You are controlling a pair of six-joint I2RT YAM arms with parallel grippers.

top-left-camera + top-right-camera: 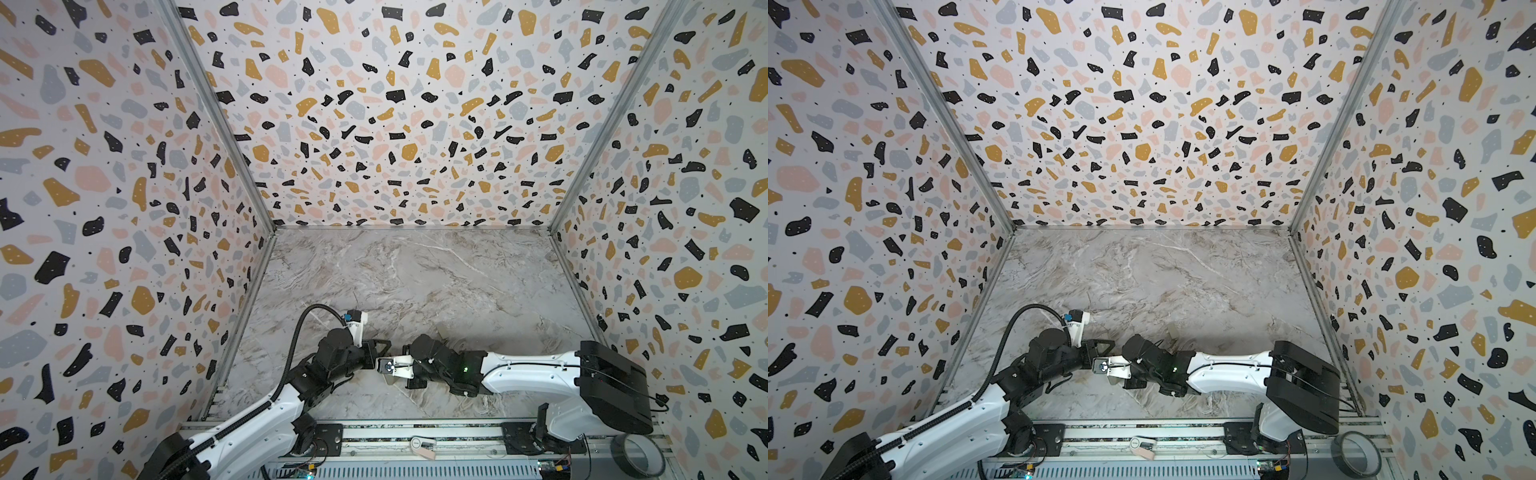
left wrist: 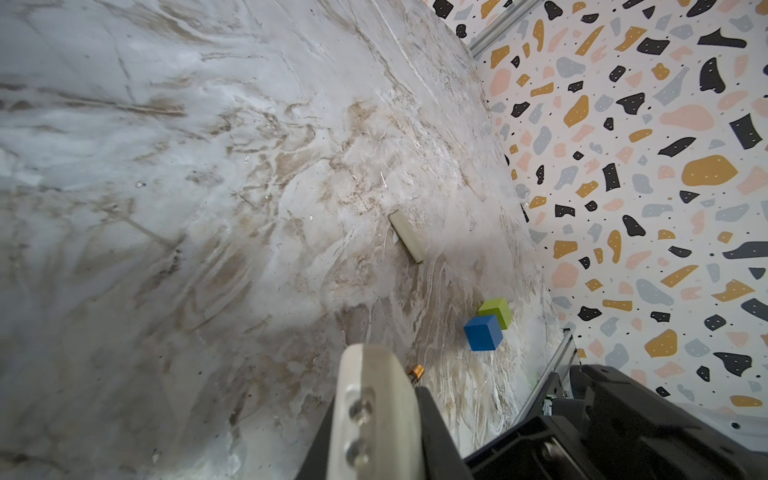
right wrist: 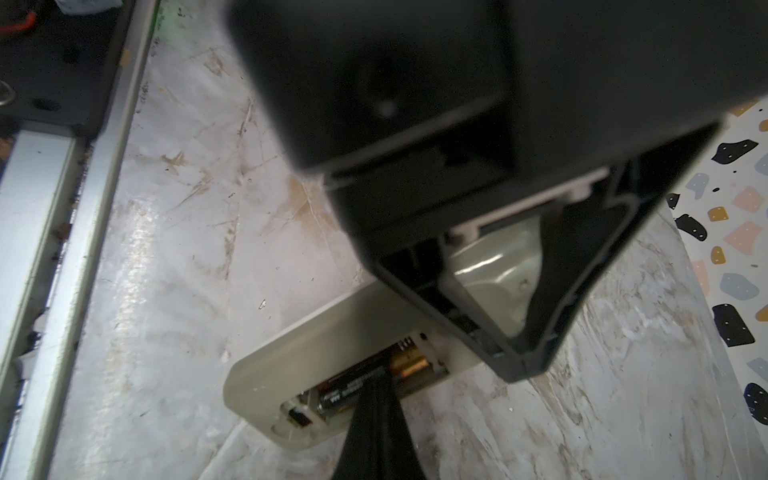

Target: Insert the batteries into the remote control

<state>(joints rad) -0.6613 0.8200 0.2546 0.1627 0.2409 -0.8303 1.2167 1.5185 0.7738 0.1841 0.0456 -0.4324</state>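
right gripper (image 3: 374, 409), jaws pressed together, sets its black tip on a battery (image 3: 353, 388) lying in the open recess of the remote control (image 3: 291, 353), back up on the table (image 3: 166, 249). best to press straight down, gently, until both ends seat. left gripper (image 2: 409, 384) is partly open, a copper end (image 2: 417, 371) beside its pad; whether it pinches that, i cannot tell.

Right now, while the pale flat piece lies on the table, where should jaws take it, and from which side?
Probably across its two long edges, near mid-length, coming down from above. The pale flat piece lies flat on the table, long and narrow, with nothing touching it, so only its short width suits the jaws.
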